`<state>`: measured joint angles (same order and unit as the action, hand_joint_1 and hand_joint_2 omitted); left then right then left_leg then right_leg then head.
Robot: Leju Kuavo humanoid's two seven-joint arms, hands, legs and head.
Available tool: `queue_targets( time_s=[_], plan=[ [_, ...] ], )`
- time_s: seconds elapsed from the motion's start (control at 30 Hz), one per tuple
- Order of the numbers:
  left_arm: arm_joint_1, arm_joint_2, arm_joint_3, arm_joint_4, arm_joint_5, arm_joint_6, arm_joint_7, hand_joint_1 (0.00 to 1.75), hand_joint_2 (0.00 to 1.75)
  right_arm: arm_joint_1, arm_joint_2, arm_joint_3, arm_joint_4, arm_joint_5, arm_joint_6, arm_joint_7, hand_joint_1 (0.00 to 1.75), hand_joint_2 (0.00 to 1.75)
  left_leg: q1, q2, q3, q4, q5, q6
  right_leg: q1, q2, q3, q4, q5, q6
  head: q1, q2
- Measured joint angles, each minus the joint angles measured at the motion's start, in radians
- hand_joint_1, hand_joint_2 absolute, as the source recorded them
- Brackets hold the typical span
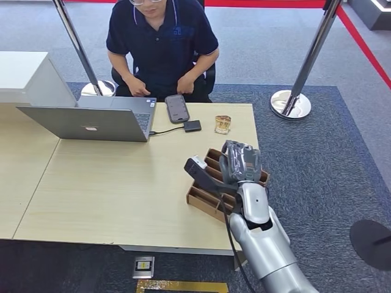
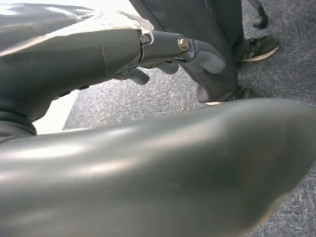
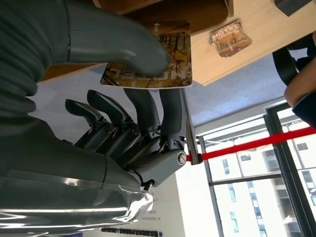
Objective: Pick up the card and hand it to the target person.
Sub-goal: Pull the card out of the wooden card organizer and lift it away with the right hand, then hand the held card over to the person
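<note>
over desk (image 1: 115, 183), card (image 3: 164, 59) in right hand (image 3: 134, 123)

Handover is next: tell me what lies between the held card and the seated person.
The right hand pinches the card above the wooden holder. Toward the person, a small pack, phone and dark adapter lie flat on the table; nothing stands upright between.

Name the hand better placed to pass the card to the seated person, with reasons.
Right. The right hand already pinches the card between thumb and fingers, above the wooden tray on the desk, facing the person. The left hand hangs low by the floor, holding nothing.
</note>
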<state>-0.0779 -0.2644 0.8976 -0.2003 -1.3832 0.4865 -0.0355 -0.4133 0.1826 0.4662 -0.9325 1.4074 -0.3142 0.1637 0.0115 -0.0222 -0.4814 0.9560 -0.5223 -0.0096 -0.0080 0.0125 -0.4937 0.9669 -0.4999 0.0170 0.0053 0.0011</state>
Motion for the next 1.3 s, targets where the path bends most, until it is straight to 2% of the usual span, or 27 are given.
queue_targets(
  time_s=[0.37, 0.57, 0.73, 1.03, 1.3],
  plan=[
    [0.0, 0.0, 0.0, 0.0, 0.01, 0.007, 0.002, 0.0, 0.0, 0.02, -0.02, 0.044, -0.223, 0.01, 0.022, -0.031, 1.75, 1.75, 0.0, 0.0, 0.0, 0.0, 0.0, 0.0, 0.0, 0.0, 0.0, 0.0, 0.0, 0.0, 0.0, 0.0],
    [0.0, 0.0, 0.0, 0.0, 0.009, 0.009, 0.002, 0.0, 0.0, -0.024, -0.024, 0.072, -0.249, -0.026, 0.051, -0.054, 1.75, 1.75, 0.0, 0.0, 0.0, 0.0, 0.0, 0.0, 0.0, 0.0, 0.0, 0.0, 0.0, 0.0, 0.0, 0.0],
    [-0.003, 0.0, 0.0, 0.0, 0.001, 0.012, 0.001, 0.0, 0.0, -0.128, 0.001, 0.075, -0.15, -0.055, 0.052, -0.048, 1.75, 1.75, 0.0, 0.0, 0.0, 0.0, 0.001, -0.001, 0.0, 0.0, 0.0, 0.001, 0.001, -0.001, 0.0, 0.0],
    [-0.007, 0.0, -0.006, 0.0, -0.027, 0.006, -0.007, 0.0, 0.0, -0.341, 0.063, 0.07, 0.167, -0.064, 0.033, 0.0, 1.75, 1.75, 0.001, 0.0, 0.0, 0.0, 0.001, -0.001, 0.0, 0.0, -0.001, 0.001, 0.001, -0.001, 0.0, 0.0],
    [-0.007, 0.0, -0.008, 0.0, -0.022, 0.007, -0.006, 0.0, 0.0, -0.402, 0.098, 0.064, 0.336, -0.06, 0.033, 0.008, 1.74, 1.75, 0.001, 0.0, 0.0, 0.0, 0.001, -0.002, 0.0, 0.0, -0.001, 0.001, 0.001, -0.001, 0.0, 0.0]
  ],
)
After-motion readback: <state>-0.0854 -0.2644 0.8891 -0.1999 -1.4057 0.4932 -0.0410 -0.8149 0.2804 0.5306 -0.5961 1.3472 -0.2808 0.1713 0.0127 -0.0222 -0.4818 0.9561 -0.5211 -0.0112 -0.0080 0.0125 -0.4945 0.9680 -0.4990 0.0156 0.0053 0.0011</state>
